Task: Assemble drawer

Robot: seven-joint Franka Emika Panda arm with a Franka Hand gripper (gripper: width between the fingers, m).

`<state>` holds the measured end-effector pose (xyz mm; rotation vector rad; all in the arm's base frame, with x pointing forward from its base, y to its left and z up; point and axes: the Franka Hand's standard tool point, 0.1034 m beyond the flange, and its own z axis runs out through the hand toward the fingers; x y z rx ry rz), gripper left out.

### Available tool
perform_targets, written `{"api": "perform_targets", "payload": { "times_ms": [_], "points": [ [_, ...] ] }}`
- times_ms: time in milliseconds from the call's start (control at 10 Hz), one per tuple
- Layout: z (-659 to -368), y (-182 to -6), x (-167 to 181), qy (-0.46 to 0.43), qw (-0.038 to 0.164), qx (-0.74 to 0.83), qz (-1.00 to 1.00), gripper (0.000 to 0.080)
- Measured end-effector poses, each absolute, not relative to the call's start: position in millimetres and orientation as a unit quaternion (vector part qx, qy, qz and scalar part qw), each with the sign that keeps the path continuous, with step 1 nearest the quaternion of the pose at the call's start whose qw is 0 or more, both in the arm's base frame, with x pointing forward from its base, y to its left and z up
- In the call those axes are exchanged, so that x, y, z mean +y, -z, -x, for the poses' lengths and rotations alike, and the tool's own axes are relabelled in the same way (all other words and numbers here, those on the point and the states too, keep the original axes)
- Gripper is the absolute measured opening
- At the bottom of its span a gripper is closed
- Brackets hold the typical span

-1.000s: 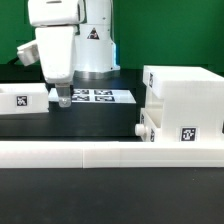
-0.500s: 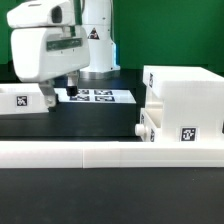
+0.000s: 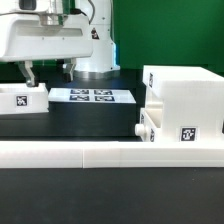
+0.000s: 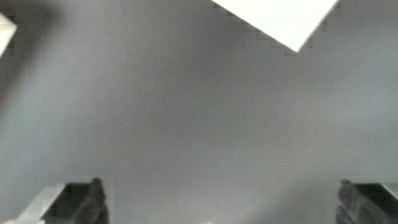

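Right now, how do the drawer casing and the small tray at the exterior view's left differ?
The casing is far bigger and taller than the low tray. The casing stands at the exterior view's right; the tray lies left, beside the marker board. Both are white and carry marker tags.

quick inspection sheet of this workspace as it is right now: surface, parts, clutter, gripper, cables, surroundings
surface: black table; the marker board lies flat on it
job's things: big white casing on the exterior view's right, with a knobbed tray at its lower corner, how far in I cannot tell; second tray sits apart on the exterior view's left
clutter: long low white wall across the front
grippers: gripper hangs above the table near the second tray, fingers wide apart, holding nothing
cables: a dark one along the top of the arm
surroundings: green backdrop; arm base behind the marker board
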<state>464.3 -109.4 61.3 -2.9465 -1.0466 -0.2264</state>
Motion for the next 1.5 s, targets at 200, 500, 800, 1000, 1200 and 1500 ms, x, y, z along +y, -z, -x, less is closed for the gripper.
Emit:
{"api": "perform_targets", "payload": {
  "times_ms": [200,500,800,1000,1200,1500],
  "points": [
    [-464,-60.8,-109,0.072,0.008,-0.284,0.956,0.0649],
    [-461,-60.1,-110,0.07,0.013,-0.231,0.97,0.0649],
    [-419,-54.0,-126,0.048,0.011,-0.209,0.977,0.0649],
    [-404,-50.9,-128,0.038,0.013,-0.199,0.979,0.0649],
    [-400,-48.4,-129,0.035,0.015,-0.199,0.979,0.0649],
    [-399,-47.7,-129,0.034,0.015,-0.199,0.979,0.0649]
  ]
}}
